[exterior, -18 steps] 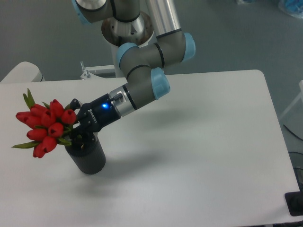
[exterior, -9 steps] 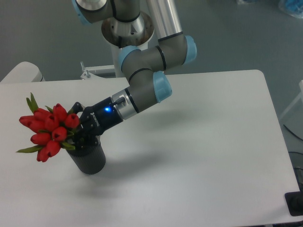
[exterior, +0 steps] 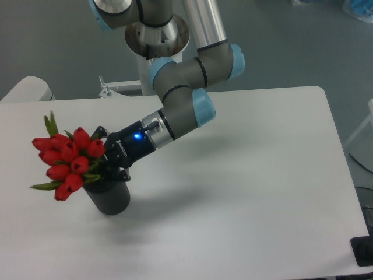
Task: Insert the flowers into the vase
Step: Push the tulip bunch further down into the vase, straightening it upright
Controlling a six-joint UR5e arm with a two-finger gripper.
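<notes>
Fixed cam, only view I've got: the flowers (exterior: pixel 67 163) sit with heads up and to the left of the fingers, long axis tilted, buds leaning left, stem end running down-right into the mouth of the vase (exterior: pixel 109 195). The vase stands upright on the table (exterior: pixel 250 192), directly below the fingers and touching the bunch at its rim; the buds overhang its left side. The gripper (exterior: pixel 104 166) comes in from the right, its body angled down-left from the wrist, blue LED lit, arm folded back toward the base behind it. The fingers look clamped on the stems just above the rim, but leaves and buds cover the tips, so I can't tell for sure how tight they are. Versus a second ago: bunch and gripper have shifted right and the bunch is more upright, now closer to being centred over the vase; elbow joint has moved slightly right too. The vase hasn't moved.
</notes>
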